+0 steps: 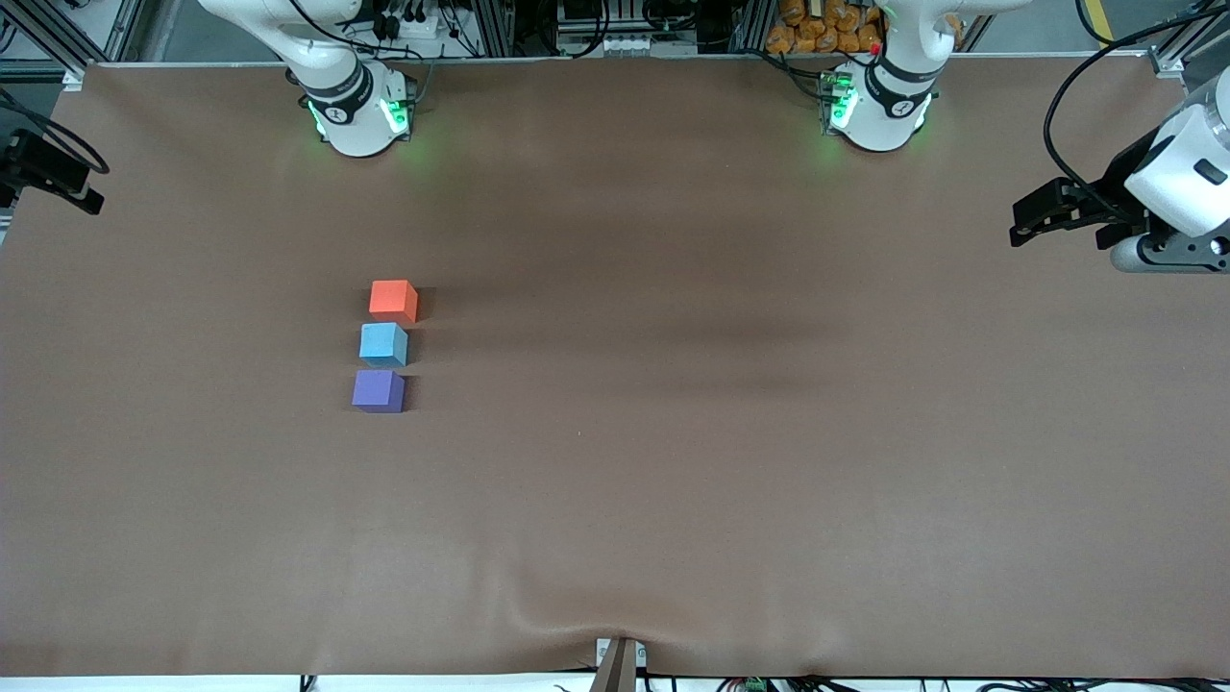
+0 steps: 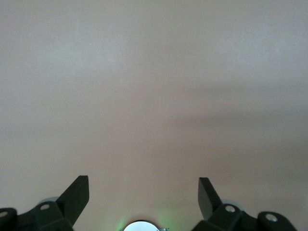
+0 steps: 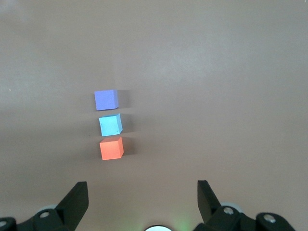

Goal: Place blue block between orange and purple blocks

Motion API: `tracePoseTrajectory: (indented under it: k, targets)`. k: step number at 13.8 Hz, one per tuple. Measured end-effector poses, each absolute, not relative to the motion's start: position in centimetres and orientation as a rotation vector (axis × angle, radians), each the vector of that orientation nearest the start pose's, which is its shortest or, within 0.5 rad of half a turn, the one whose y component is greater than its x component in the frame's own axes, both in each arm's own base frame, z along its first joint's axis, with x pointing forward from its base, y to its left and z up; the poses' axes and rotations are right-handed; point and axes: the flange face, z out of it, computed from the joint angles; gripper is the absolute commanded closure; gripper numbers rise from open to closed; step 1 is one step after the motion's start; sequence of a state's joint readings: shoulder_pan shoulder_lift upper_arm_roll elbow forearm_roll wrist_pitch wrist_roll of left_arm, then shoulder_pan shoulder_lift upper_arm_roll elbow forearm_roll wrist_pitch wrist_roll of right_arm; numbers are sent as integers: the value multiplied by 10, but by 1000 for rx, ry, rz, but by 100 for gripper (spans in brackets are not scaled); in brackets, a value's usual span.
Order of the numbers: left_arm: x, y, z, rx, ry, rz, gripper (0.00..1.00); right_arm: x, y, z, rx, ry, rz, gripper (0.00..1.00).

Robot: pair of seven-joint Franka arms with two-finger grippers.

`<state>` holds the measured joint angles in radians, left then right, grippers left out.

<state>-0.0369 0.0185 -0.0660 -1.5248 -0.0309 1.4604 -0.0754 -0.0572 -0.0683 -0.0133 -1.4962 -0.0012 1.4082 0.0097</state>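
Three small cubes stand in a short row on the brown table toward the right arm's end. The orange block [image 1: 393, 300] [image 3: 111, 148] is farthest from the front camera, the purple block [image 1: 378, 391] [image 3: 106, 100] is nearest, and the blue block [image 1: 383, 344] [image 3: 110, 125] sits between them with small gaps. My right gripper [image 1: 96, 187] [image 3: 142, 183] hangs open and empty at its end of the table, well apart from the cubes. Over the table's other end, my left gripper [image 1: 1019, 223] [image 2: 143, 179] is open and empty above bare cloth.
The brown cloth [image 1: 673, 432] covers the whole table. Both arm bases [image 1: 357, 111] [image 1: 879, 106] stand along the edge farthest from the front camera. A small clamp [image 1: 618, 663] sits at the nearest edge, where the cloth wrinkles.
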Motion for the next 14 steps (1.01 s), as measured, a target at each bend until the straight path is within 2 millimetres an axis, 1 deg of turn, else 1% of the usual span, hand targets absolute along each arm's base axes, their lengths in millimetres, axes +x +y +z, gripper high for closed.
tracePoseTrajectory:
  k: [3,7,11,14]
  targets:
    - [546,-59,627,-3163,46,135,0,517,-41,675,-3175,107,37,0]
    - [547,-59,626,-3164,46,127,0,525,-41,670,-3181,102,21,0]
    - [550,-59,625,-3150,160,110,0,528,-39,669,-3182,95,10,0]
    - [553,-61,621,-3146,176,107,0,529,-37,670,-3181,88,-1,0]
